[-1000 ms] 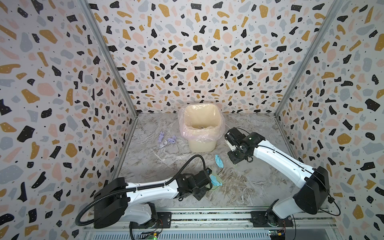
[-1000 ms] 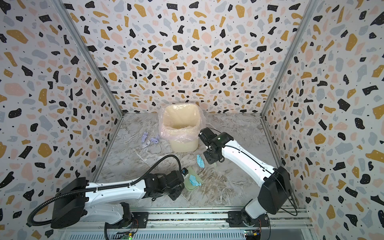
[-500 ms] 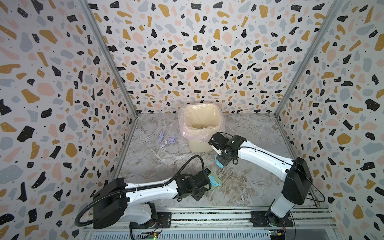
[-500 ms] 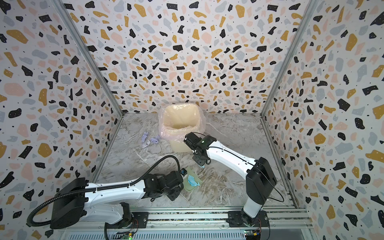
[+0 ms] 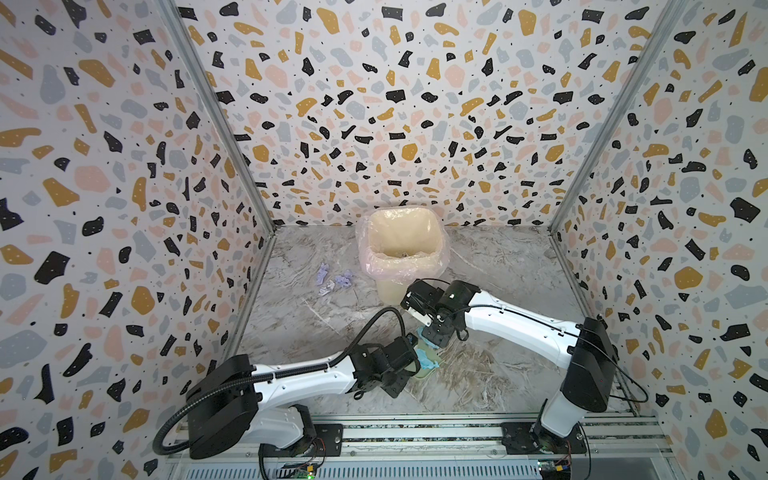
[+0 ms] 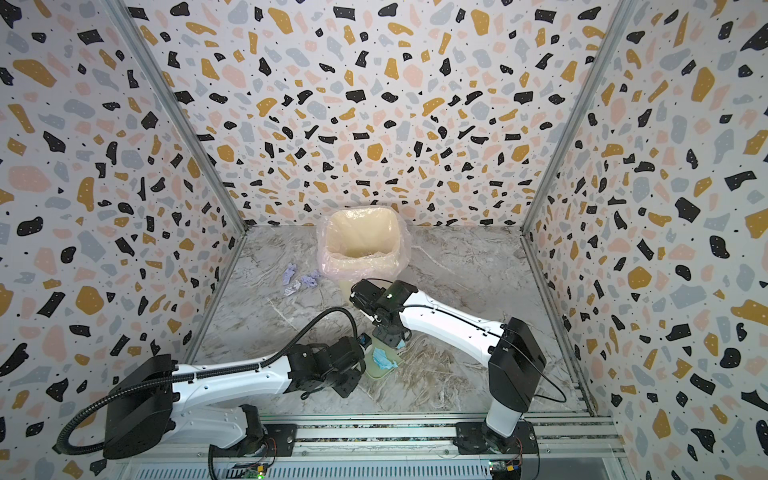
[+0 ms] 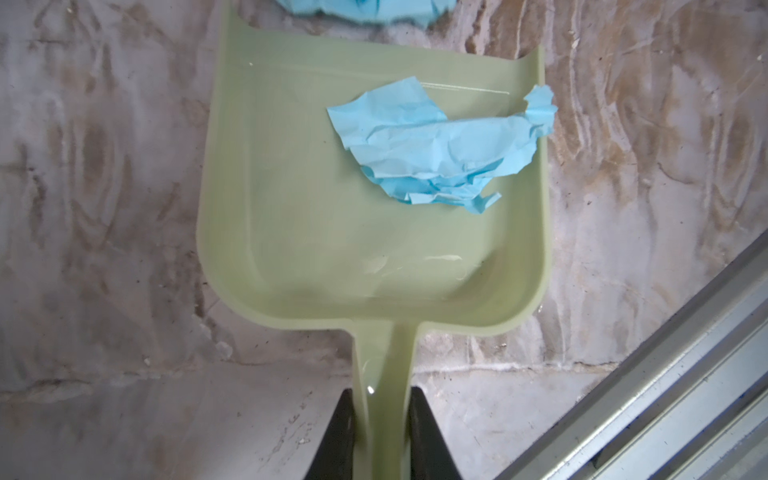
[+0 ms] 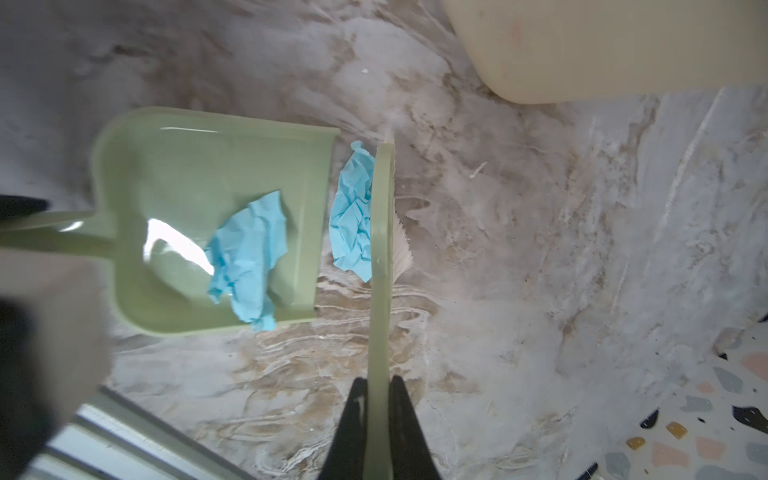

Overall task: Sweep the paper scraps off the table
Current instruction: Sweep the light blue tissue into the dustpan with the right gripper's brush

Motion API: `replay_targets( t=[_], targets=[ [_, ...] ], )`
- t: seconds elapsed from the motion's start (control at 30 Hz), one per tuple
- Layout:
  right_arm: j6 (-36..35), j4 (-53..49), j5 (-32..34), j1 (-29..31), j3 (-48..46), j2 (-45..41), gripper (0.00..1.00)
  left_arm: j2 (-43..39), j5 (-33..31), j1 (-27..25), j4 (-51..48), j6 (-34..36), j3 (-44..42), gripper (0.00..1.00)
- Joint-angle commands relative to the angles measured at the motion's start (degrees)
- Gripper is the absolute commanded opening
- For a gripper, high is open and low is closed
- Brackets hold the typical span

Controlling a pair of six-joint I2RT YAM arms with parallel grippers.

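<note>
The left gripper (image 7: pixel 382 419) grips the dustpan (image 7: pixel 291 216) handle, with a blue scrap (image 7: pixel 436 149) inside. The right gripper (image 8: pixel 379 399) grips the brush (image 8: pixel 380 291), with a second scrap (image 8: pixel 351 216) between it and the pan.

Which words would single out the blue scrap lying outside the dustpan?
In front of the cream bin lies a pale green dustpan. This light blue scrap sits on the table between the pan's open edge and the brush; its twin lies inside the pan.

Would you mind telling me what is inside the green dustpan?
One crumpled blue scrap lies in the dustpan; whatever it covers is hidden. A second scrap sits outside.
</note>
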Motion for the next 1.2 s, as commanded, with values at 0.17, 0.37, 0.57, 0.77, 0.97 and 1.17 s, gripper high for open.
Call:
replay_targets(
  t=[0.17, 0.37, 0.57, 0.77, 0.97, 1.17],
  targets=[
    [4.46, -4.61, -1.31, 0.01, 2.72, -5.11, 0.00, 1.16, 0.68, 0.60, 0.61, 0.66, -0.74, 0.00],
    [4.44, -2.81, -0.11, -2.34, 0.51, -2.67, 0.00, 1.27, 0.51, 0.61, 0.68, 0.57, -0.70, 0.00],
    [3.91, -2.58, -4.15, -0.35, 1.28, -0.59, 0.00, 0.82, -0.01, 0.69, 0.28, 0.31, -0.44, 0.00],
    [5.97, -4.10, -10.27, 2.35, 3.88, -2.95, 0.00, 0.34, -0.37, 0.69, 0.22, 0.04, -0.60, 0.00],
    [9.20, -5.12, -11.77, 3.48, 4.76, -3.90, 0.00, -0.35, -1.01, 0.69, 1.06, -0.31, -1.09, 0.00],
    [10.67, -8.18, -5.70, -0.15, 6.91, -4.22, 0.00, -2.66, -1.85, 0.69, 1.41, -0.40, -1.29, 0.00]
  ],
)
